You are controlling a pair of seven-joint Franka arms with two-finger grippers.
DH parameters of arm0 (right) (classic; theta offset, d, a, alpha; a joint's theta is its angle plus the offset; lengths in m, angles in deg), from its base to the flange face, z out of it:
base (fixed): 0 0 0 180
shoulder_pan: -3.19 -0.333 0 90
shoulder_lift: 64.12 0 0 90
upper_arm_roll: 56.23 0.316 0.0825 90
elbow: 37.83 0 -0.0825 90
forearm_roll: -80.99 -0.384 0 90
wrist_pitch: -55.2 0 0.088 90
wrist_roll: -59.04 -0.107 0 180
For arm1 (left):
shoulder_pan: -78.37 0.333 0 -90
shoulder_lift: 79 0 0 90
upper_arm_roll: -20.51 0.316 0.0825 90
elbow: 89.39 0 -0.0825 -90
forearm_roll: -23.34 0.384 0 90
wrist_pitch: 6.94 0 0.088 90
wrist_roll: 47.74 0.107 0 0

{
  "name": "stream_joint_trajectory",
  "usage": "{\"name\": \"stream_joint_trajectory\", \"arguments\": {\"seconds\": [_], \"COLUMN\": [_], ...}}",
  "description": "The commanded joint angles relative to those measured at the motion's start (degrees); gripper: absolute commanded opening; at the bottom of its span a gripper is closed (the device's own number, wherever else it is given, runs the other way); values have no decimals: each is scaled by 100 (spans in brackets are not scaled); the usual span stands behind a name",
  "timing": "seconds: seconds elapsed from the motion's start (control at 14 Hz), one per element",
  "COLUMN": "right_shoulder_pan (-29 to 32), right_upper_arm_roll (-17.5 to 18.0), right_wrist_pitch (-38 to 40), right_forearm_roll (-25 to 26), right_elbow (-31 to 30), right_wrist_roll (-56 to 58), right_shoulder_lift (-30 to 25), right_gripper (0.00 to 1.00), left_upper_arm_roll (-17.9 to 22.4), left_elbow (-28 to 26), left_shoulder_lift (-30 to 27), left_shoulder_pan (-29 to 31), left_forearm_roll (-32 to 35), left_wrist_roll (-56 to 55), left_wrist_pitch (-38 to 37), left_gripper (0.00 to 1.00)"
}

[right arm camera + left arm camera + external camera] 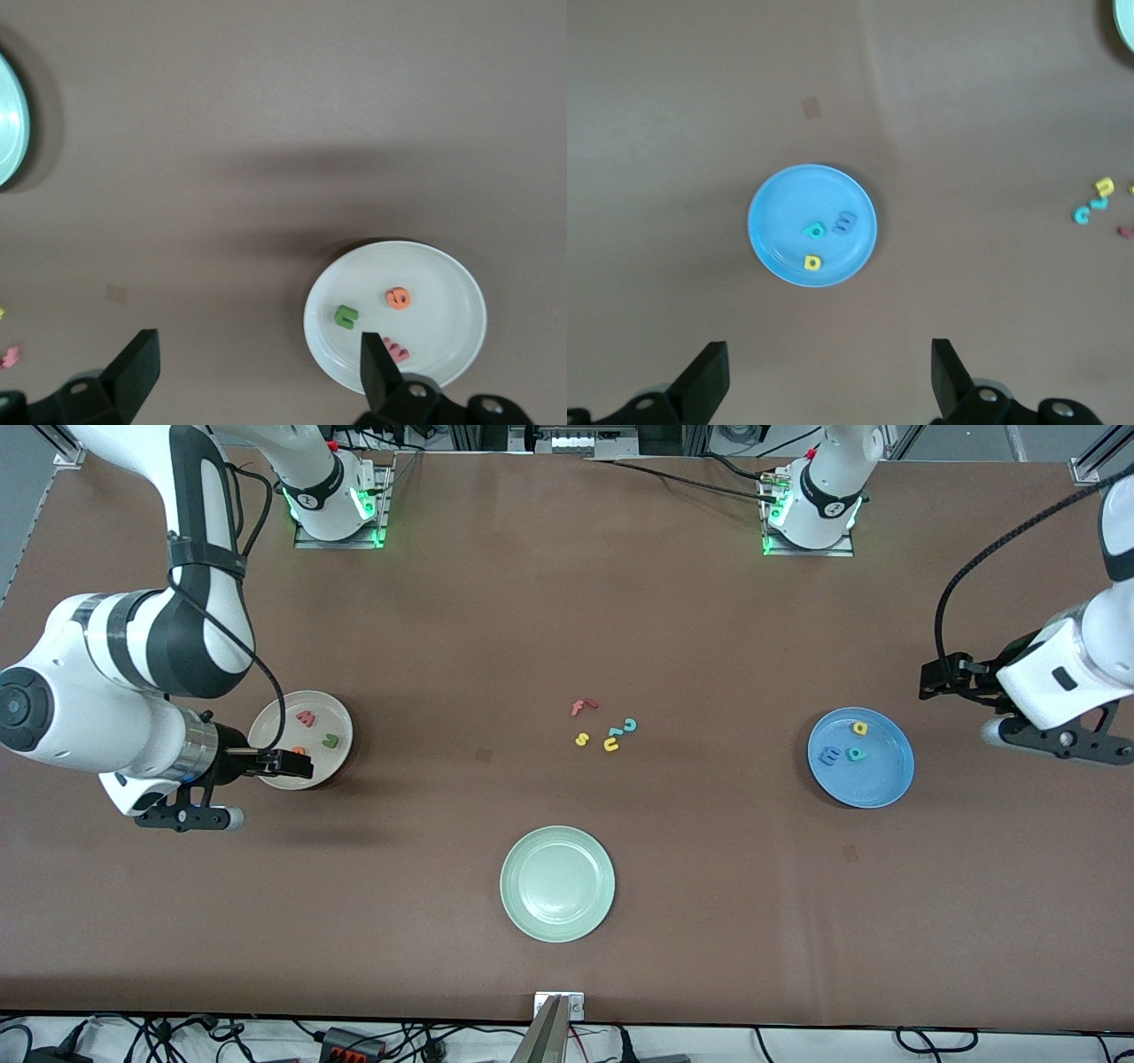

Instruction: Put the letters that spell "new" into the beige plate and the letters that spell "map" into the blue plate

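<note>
Centre-left in the front view, the beige plate (341, 731) holds the green, orange and pinkish letters, with the released right gripper (288, 763) over its lower rim. At centre-right, the blue plate (890, 771) holds the blue, teal and yellow letters; the left gripper (941, 677), jaws spread, hangs just past its upper-right edge.

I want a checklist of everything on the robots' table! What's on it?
Surface: brown table, a few faint marks.
Job's things: beige plate holds a green letter, an orange letter and a pinkish-red letter. Blue plate holds a blue letter, a teal letter and a yellow letter.
Clutter: pale green plate, bare; six loose letters mid-table.
Claws: right claw open over the beige plate's edge; left claw open, beside the blue plate.
Cables: black cables along both arms and at the bases.
Surroundings: wires under the table's near edge.
</note>
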State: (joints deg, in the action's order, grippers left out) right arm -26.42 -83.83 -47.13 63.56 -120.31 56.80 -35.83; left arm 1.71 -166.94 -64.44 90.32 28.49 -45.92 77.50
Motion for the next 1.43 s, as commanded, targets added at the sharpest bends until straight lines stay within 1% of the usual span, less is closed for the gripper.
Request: {"name": "stream_joint_trajectory", "arguments": {"seconds": [0.0, 0.07, 0.14, 0.29, 0.43, 0.57, 0.64, 0.79, 0.93, 1.14, 1.36], "right_shoulder_pan": [788, 1095, 1368, 1843, 2169, 2529, 2774, 3468, 3524, 3472, 3436], "right_upper_arm_roll": [1218, 1518, 1703, 1802, 1863, 1881, 2038, 2634, 2681, 2672, 2567], "right_wrist_pitch": [-68, -51, -16, -24, 98, 300, 440, 608, 626, 705, 1011], "right_forearm_roll": [1473, 1713, 1751, 1690, 1654, 1646, 1646, 1663, 1689, 1716, 1725], "right_elbow": [-40, -40, -40, -49, -92, -101, -110, -101, -101, -93, -93], "right_wrist_roll": [-418, -418, -374, -330, -338, -321, -277, -111, 275, 303, 486], "right_shoulder_lift": [-638, -831, -1007, -1280, -1570, -1747, -1861, -2002, -2029, -2037, -2037], "right_gripper": [100, 100, 100, 100, 100, 100, 100, 100, 100, 100, 100], "left_upper_arm_roll": [990, 1245, 1465, 1651, 1652, 1608, 1582, 1529, 1494, 1362, 1335], "left_elbow": [-1486, -1813, -2069, -2211, -2229, -2142, -2133, -2080, -2036, -2027, -1895], "left_shoulder_lift": [-1084, -1296, -1472, -1553, -1562, -1535, -1535, -1553, -1579, -1614, -1605], "left_shoulder_pan": [-666, -885, -1113, -1168, -1159, -1098, -1098, -1142, -1159, -1151, -1151], "left_forearm_roll": [-321, -339, -339, -339, -339, -348, -348, -339, -348, -348, -392], "left_wrist_roll": [-313, -314, -322, -253, -226, -226, -226, -287, -252, -287, -226], "left_wrist_pitch": [1157, 1440, 1530, 1583, 1592, 1514, 1505, 1478, 1286, 1214, 1188], "left_gripper": [100, 100, 100, 100, 100, 100, 100, 100, 100, 100, 100]}}
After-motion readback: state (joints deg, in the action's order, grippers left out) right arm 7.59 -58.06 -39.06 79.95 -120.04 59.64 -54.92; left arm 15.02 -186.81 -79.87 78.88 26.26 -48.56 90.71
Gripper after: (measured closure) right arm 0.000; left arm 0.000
